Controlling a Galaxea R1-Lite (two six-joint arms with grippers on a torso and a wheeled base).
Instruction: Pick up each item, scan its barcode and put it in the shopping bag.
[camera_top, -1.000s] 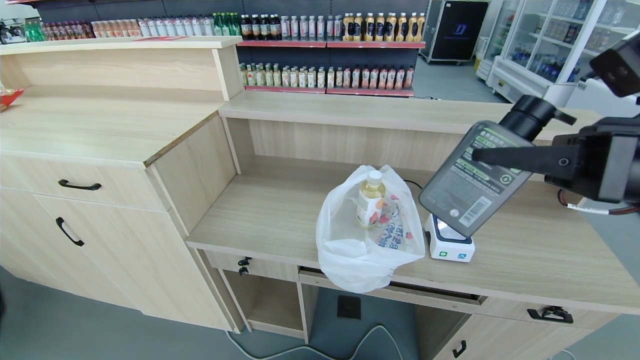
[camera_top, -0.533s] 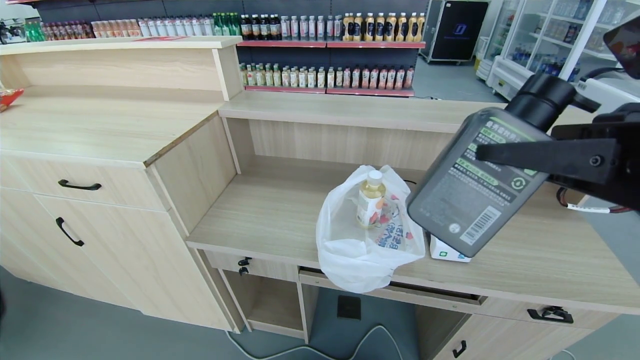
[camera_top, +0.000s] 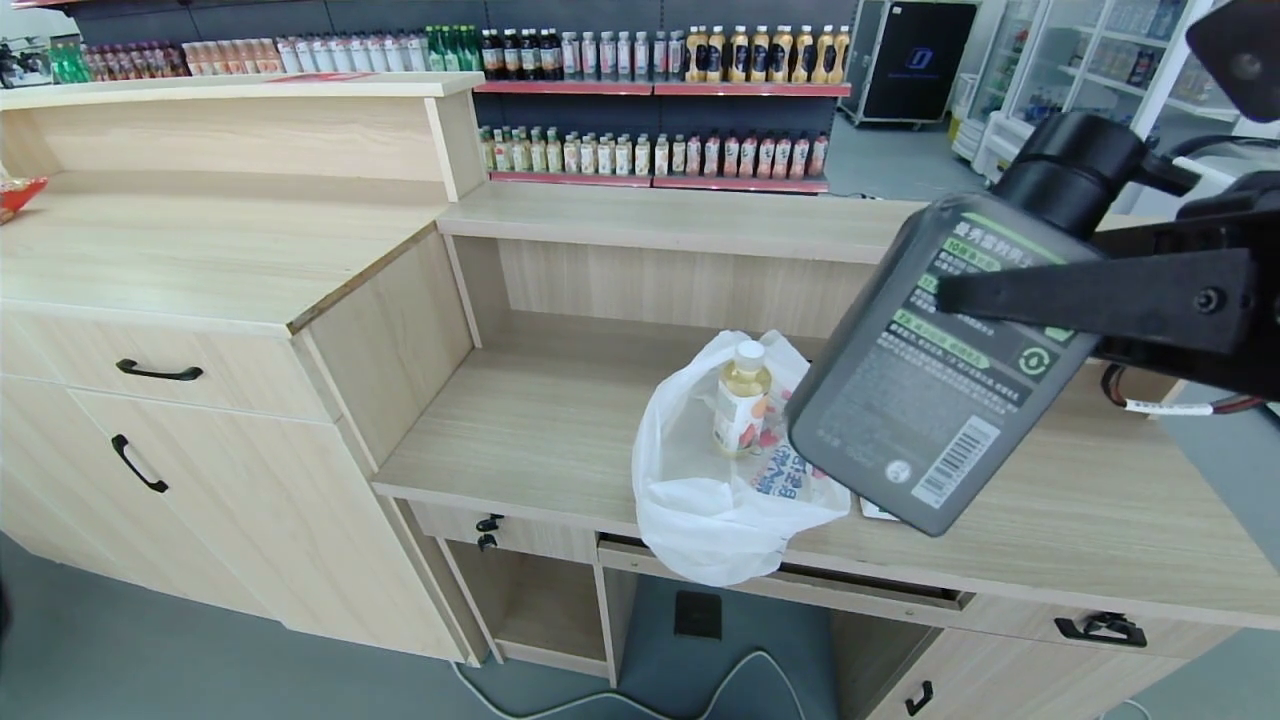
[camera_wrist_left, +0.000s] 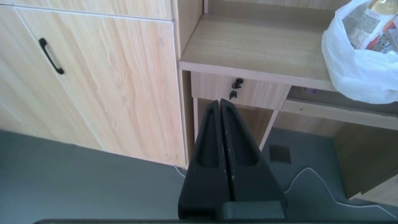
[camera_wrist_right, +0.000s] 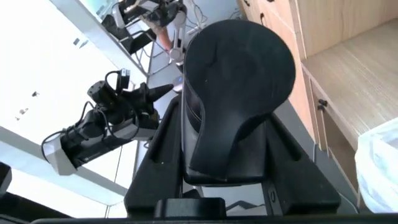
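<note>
The black right hand (camera_top: 958, 298) has a screw (camera_top: 1209, 299) and reddish cable (camera_top: 1236, 404).

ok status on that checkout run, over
Right hand shut on dark grey pump bottle, tilted above the wooden counter beside white plastic shopping bag. Left hand shut, empty, low by light wood cabinet. Yellow drink bottle stands in bag.
</note>
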